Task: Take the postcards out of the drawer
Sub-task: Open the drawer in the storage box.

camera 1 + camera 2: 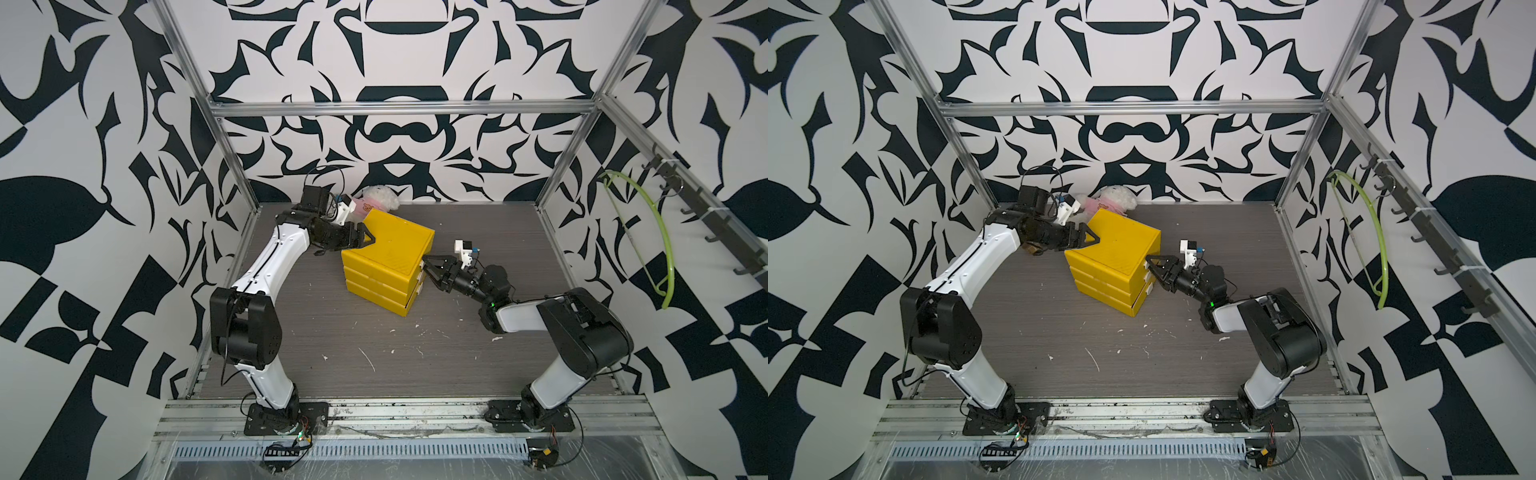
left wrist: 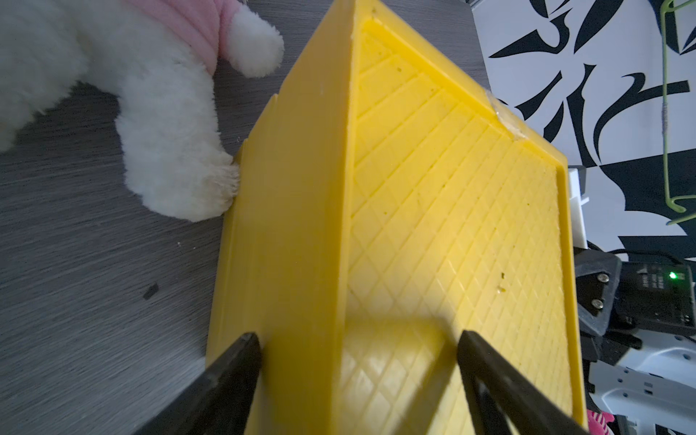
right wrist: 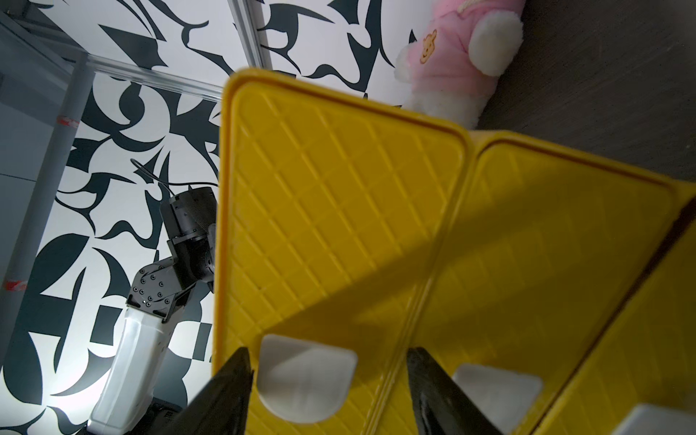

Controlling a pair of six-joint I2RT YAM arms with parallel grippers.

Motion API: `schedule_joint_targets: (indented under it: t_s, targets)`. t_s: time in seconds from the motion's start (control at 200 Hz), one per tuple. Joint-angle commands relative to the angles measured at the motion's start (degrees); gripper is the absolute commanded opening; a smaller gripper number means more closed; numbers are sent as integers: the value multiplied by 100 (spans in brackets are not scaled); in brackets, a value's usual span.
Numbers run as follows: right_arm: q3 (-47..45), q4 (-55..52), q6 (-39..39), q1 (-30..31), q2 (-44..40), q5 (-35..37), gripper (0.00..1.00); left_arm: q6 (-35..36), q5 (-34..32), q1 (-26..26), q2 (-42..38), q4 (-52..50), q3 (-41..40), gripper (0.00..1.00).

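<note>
No postcards in view; yellow drawer unit point(image 1: 386, 249) shut
Right gripper point(image 1: 427, 268), jaws apart, flanks its top white handle point(image 3: 305, 376); left gripper point(image 1: 365, 237), spread, straddles a top edge. A shallow pinch could slip, or drag the whole unit.

No words, numbers or brand names can be read anywhere. The only sign is a small orange bear-face emblem point(image 3: 429, 46) on the pink garment of the plush toy point(image 3: 457, 98) at the far edge of the worktop point(image 1: 415, 365). Fine white print on a black arm module point(image 2: 653, 292) is too blurred to read.
</note>
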Motion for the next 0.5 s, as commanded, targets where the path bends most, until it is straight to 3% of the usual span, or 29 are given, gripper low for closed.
schedule_joint_targets:
  t_s: [0.0, 0.495]
  targets:
    - [1, 235, -40, 35, -310, 134, 67, 104, -184, -66, 284, -366, -113, 86]
    - [72, 681, 258, 233, 51, 225, 51, 111, -167, -66, 307, -393, -98, 86]
